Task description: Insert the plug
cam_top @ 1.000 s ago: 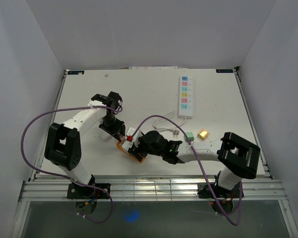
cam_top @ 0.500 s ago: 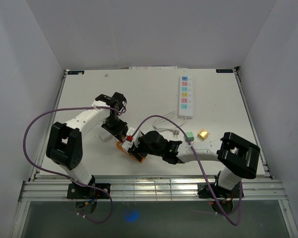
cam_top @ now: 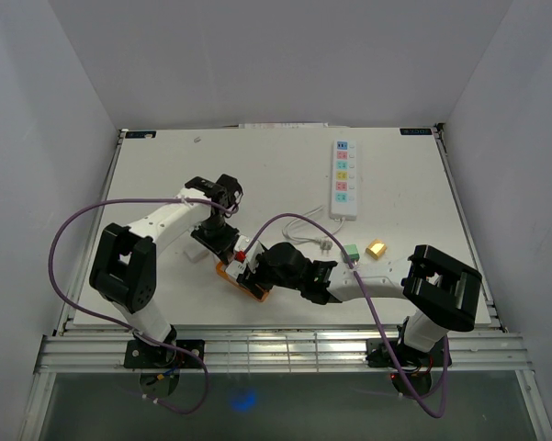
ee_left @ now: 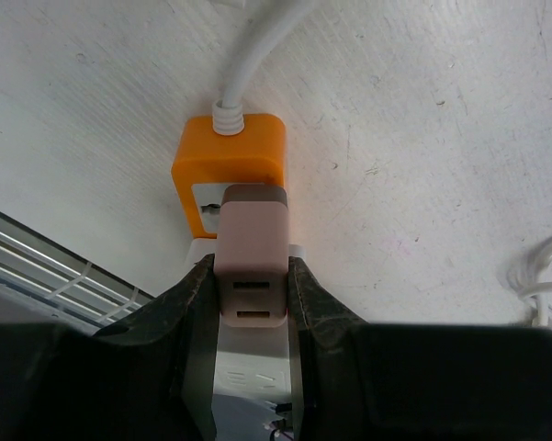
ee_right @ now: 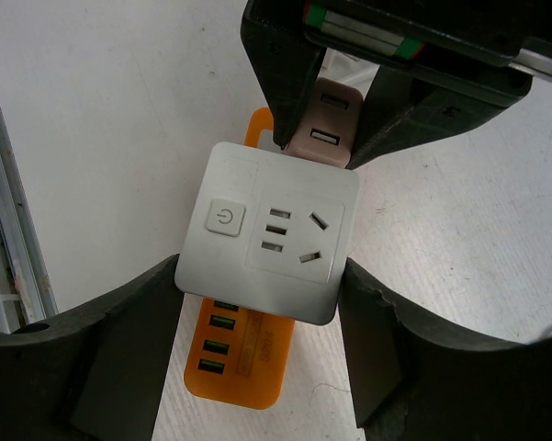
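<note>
Right gripper [ee_right: 262,308]: about half spread, clamped on two opposite sides of the socket cube [ee_right: 268,241], grey socket face turned up to the wrist camera, orange body beneath.
Socket cube: near the front edge of the table [cam_top: 147,175], between the two arms; resting or lifted, cannot tell.
Left gripper [ee_left: 251,276]: closed tight on the pink plug [ee_left: 250,241], one finger flat on each long side.
Pink plug: at the cube's far edge, nose against the orange body by a top outlet; two slots in its rear end facing the left wrist camera; prongs hidden, depth of entry unclear.
White cable [ee_left: 257,46]: out of the orange body's far end, curving away across the table.
Step in hand, as judged: seating the plug in the top outlet.
Doing it well: plug square to the outlet, no tilt; straight push along the prongs; firm counter-hold on the cube against sliding; release only with the plug body flush.
Risk: skewed entry, bent prongs, cube twisting in the grip.
Farther back: white power strip [cam_top: 345,177], green block [cam_top: 351,252], gold block [cam_top: 377,249], well apart, uninvolved.
</note>
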